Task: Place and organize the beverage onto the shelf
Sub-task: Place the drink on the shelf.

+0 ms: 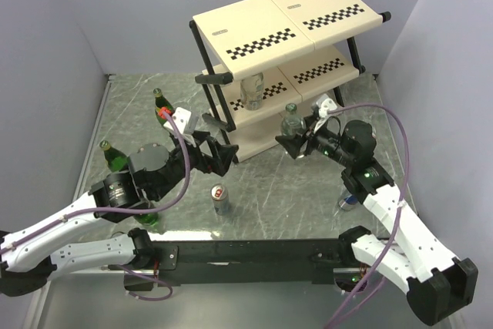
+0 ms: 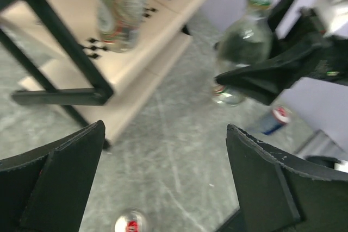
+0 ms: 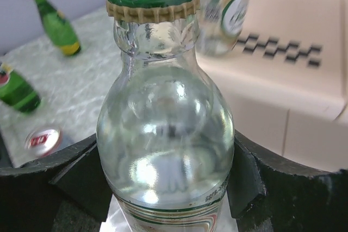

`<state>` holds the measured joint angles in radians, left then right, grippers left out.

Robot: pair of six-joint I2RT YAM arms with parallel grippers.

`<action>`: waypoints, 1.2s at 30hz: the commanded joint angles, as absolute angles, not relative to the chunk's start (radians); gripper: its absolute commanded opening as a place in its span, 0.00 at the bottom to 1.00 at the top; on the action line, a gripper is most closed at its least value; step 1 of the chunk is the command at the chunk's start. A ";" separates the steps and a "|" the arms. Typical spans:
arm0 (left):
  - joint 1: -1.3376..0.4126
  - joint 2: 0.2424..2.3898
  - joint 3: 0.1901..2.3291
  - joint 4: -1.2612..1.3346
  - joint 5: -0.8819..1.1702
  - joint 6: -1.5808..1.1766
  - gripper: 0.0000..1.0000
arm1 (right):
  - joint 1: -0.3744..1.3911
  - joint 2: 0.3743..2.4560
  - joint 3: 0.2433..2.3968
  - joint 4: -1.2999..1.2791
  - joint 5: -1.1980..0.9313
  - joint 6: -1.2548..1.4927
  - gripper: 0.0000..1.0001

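Now: R claw (image 1: 299, 144) clamped on clear bottle (image 3: 166, 134), beside shelf (image 1: 239, 25) front; L claw (image 2: 166, 172) wide open, empty, over counter (image 1: 269, 190) centre.

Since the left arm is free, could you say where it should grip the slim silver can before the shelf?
Probably around its middle, from the left, jaws level: the slim silver can stands upright, round-bodied, nothing touching it.

Print on clear bottle (image 3: 166, 134) illegible
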<state>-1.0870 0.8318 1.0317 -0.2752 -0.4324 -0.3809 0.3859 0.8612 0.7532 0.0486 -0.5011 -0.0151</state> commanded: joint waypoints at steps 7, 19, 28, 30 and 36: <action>-0.908 0.850 0.985 -0.270 -0.486 -0.258 0.99 | 0.356 0.946 0.887 0.419 -0.449 -0.002 0.00; -0.888 0.822 0.861 -0.236 -0.604 -0.149 1.00 | 0.321 1.077 0.957 0.511 -0.463 0.040 0.00; -0.888 0.796 0.825 -0.233 -0.632 -0.137 1.00 | 0.316 1.163 1.029 0.519 -0.469 0.041 0.00; -0.888 0.795 0.824 -0.232 -0.637 -0.137 1.00 | 0.314 1.177 1.041 0.518 -0.471 0.037 0.00; -0.888 0.802 0.822 -0.232 -0.641 -0.138 0.99 | 0.314 1.226 1.071 0.537 -0.469 0.043 0.00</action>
<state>-0.8913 0.8085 0.8253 -0.2672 -0.6212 -0.1501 0.3218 1.2369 0.9665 0.3225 -0.4644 0.0341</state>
